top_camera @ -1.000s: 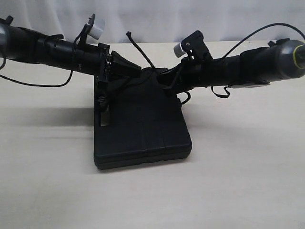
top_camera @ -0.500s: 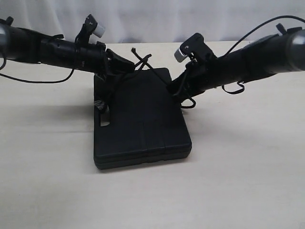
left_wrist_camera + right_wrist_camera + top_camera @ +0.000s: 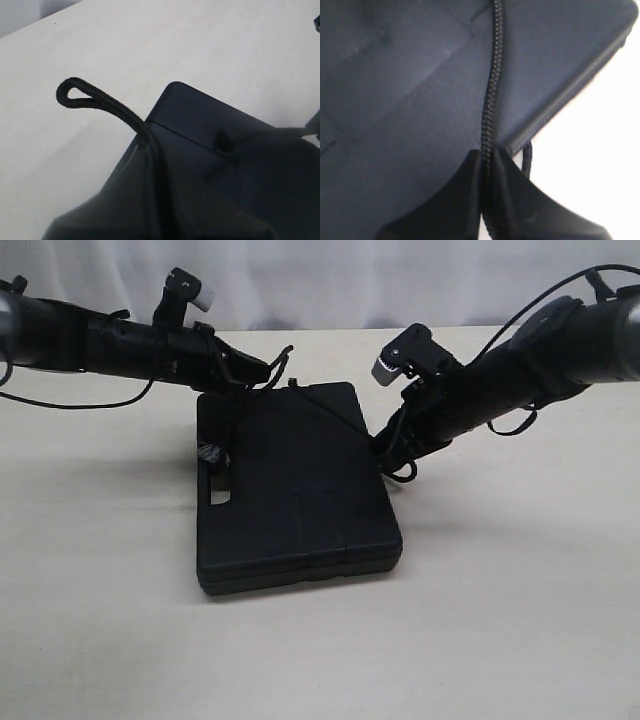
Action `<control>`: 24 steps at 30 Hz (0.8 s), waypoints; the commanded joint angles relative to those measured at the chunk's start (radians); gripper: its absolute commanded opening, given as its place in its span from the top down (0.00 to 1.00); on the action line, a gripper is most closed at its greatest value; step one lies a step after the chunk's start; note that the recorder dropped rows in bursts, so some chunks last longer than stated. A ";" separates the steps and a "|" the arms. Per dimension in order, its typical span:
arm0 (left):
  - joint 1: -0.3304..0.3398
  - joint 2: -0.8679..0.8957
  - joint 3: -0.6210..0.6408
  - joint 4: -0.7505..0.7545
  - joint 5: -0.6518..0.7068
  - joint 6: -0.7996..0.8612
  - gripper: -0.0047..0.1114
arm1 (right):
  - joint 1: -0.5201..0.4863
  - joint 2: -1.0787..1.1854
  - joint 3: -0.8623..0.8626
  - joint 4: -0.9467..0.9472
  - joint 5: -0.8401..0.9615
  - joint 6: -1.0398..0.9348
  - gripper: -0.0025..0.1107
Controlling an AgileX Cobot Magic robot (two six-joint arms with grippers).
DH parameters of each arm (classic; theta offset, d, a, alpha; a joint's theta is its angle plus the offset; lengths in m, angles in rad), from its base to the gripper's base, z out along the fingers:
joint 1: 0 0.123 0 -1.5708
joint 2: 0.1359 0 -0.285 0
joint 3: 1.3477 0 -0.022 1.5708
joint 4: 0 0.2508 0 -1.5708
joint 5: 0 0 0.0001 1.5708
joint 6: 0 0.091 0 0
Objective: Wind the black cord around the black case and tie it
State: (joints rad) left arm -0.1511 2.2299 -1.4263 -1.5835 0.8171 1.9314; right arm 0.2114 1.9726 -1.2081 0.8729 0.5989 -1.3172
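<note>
The black case (image 3: 300, 495) lies flat on the table, its handle cutout (image 3: 218, 498) on the left side. The black cord (image 3: 335, 418) runs from my right gripper across the far right part of the lid to a free end, short of my left gripper. My left gripper (image 3: 262, 371) hovers over the far left corner, shut on the cord; a folded loop of cord (image 3: 75, 95) sticks out past its tips (image 3: 149, 142). At the case's right edge my right gripper (image 3: 385, 447) is shut on the cord (image 3: 492, 90), which passes between its fingers (image 3: 488, 156) over the lid (image 3: 410, 75). A knotted bit of cord (image 3: 210, 453) hangs by the left side.
The pale table (image 3: 500, 620) surrounds the case. A light curtain (image 3: 330, 280) closes off the back. Thin robot cables (image 3: 70, 405) droop from both arms.
The two grippers have drawn apart, left one leftward and back, right one rightward off the case. The cord from the right one now stops short of the left one, and its upstanding end has dropped lower.
</note>
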 commanded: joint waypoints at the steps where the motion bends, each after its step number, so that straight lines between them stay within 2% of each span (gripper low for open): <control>1: -0.001 -0.004 -0.007 -0.022 0.091 0.105 0.96 | 0.001 -0.010 -0.002 -0.021 -0.038 0.046 0.94; 5: -0.001 -0.006 -0.007 0.021 0.160 0.213 0.96 | 0.001 -0.010 -0.002 -0.014 -0.038 0.031 0.94; 9: -0.001 -0.010 -0.007 0.023 0.112 0.213 0.96 | 0.001 -0.010 -0.002 -0.007 -0.001 0.025 0.94; 14: -0.007 -0.045 -0.007 0.064 0.014 0.213 0.96 | 0.001 -0.010 -0.002 0.089 0.058 -0.074 0.94; 18: -0.060 -0.093 -0.006 0.140 -0.167 0.213 0.96 | 0.001 -0.010 -0.002 0.109 0.055 -0.089 0.94; 24: -0.142 -0.110 -0.006 0.216 -0.263 0.213 0.96 | 0.001 -0.010 -0.002 0.130 0.018 -0.089 0.94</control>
State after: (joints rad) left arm -0.2580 2.1315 -1.4263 -1.4129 0.6047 2.1111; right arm 0.2114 1.9726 -1.2081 0.9846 0.6382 -1.3957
